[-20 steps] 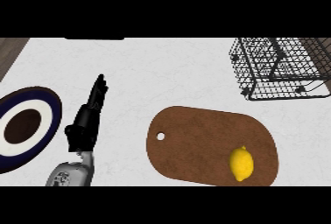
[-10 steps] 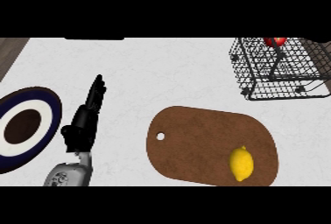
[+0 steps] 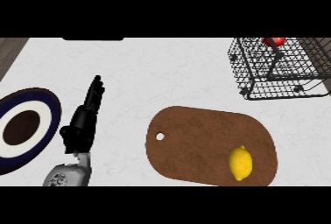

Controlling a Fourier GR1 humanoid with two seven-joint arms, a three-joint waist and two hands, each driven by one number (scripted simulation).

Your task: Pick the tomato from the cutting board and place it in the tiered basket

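Presently: desk point(image 3: 161, 74), pale, with open room at its middle. Cutting board point(image 3: 200, 144) at the near edge, bearing only a lemon point(image 3: 241, 162). Tiered basket point(image 3: 278, 70), far right corner, tomato point(image 3: 275, 41) already inside. Plate point(image 3: 26, 131), left edge. Left hand point(image 3: 82, 120) beside it, fingers straight, resting, holding nothing.

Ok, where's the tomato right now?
In the head view the tomato sits at the top right, inside the wire tiered basket, up beyond the cutting board, which now carries only the lemon.
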